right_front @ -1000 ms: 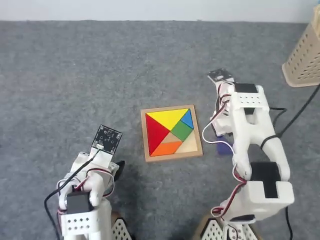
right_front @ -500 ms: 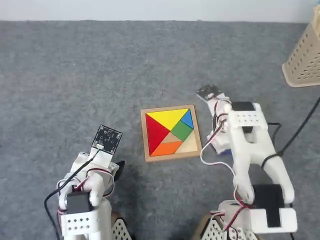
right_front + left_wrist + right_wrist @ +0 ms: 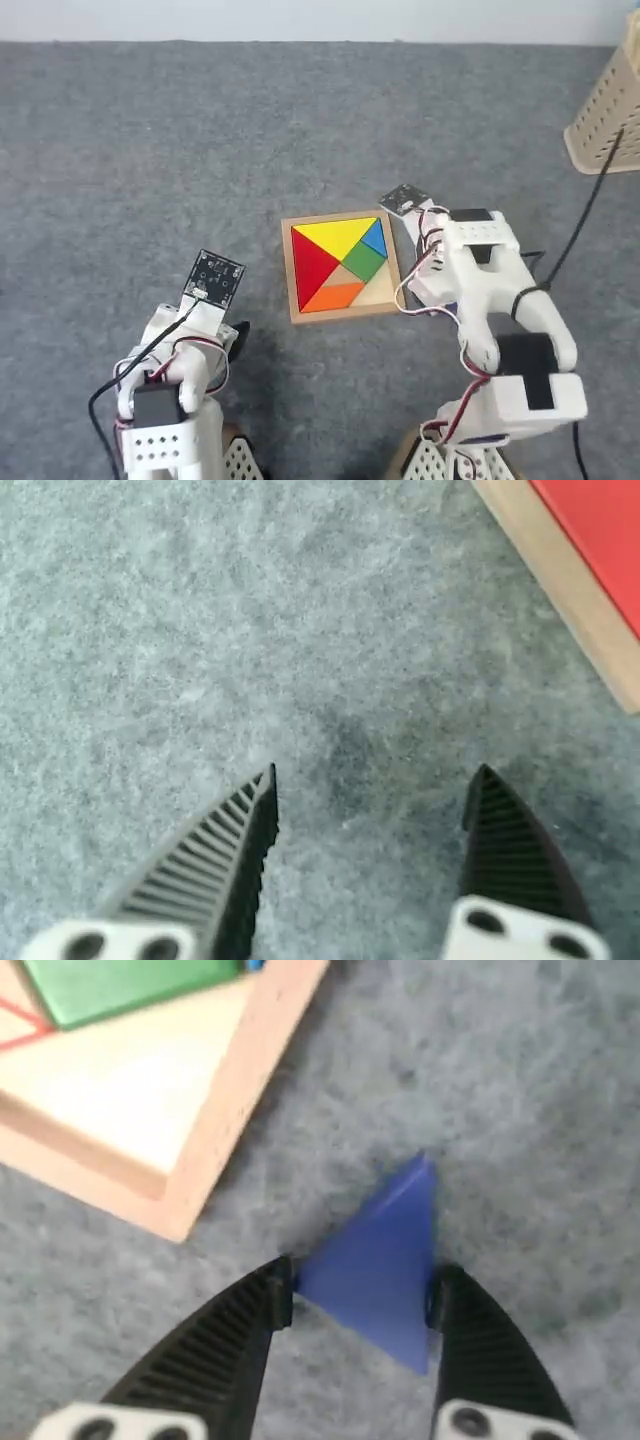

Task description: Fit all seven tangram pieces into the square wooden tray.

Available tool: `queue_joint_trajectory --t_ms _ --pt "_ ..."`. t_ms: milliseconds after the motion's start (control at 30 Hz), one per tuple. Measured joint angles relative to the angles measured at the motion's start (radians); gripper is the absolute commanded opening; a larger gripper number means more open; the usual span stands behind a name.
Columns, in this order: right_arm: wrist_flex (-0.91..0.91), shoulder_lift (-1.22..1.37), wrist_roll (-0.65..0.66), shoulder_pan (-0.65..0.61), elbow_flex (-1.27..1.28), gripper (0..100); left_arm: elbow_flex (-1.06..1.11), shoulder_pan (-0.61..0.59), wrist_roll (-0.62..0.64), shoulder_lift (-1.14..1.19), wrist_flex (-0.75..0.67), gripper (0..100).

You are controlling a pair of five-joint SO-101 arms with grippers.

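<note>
The square wooden tray [image 3: 343, 310] lies mid-table holding yellow, small blue, green [image 3: 110, 985], red [image 3: 600, 520], orange and tan pieces; a bare pale triangle [image 3: 130, 1090] shows at its near right corner. Just outside that corner a dark blue triangle [image 3: 385, 1260] lies on the carpet, with my right gripper [image 3: 360, 1285] shut on it, one finger against each side. In the high view the right arm [image 3: 470, 270] covers most of that piece [image 3: 447, 308]. My left gripper [image 3: 375, 780] hangs open over bare carpet near the tray's left edge [image 3: 560, 580], with nothing between its fingers.
Grey carpet covers the table. A perforated beige basket [image 3: 610, 110] stands at the far right edge. The left arm [image 3: 190, 340] sits near the front left, a short way from the tray. Cables trail along the right arm.
The right arm has swung left toward the tray's right edge and drawn back a little, staying over the dark blue triangle. The left arm has not moved.
</note>
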Motion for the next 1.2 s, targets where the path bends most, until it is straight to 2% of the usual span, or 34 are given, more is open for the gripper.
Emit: queue_joint_trajectory --t_ms 100,267,400,567,800,1000,1200 --pt "0.0 0.014 -0.002 0.003 -0.014 20.6 0.0 0.0 0.0 0.0 0.0 28" --pt "0.0 0.031 -0.041 0.005 -0.037 9.5 0.0 0.0 0.0 0.0 0.0 28" --pt "0.005 0.049 -0.057 0.008 -0.075 9.1 0.0 0.0 0.0 0.0 0.0 28" --pt "0.109 0.015 -0.092 -0.018 -0.158 8.7 0.0 0.0 0.0 0.0 0.0 28" --pt "0.242 -0.147 -0.219 -0.157 -0.221 8.7 0.0 0.0 0.0 0.0 0.0 28" --pt "0.245 -0.161 -0.365 -0.262 -0.236 8.7 0.0 0.0 0.0 0.0 0.0 28" --pt "0.245 -0.074 -0.384 -0.347 -0.321 8.7 0.0 0.0 0.0 0.0 0.0 28"
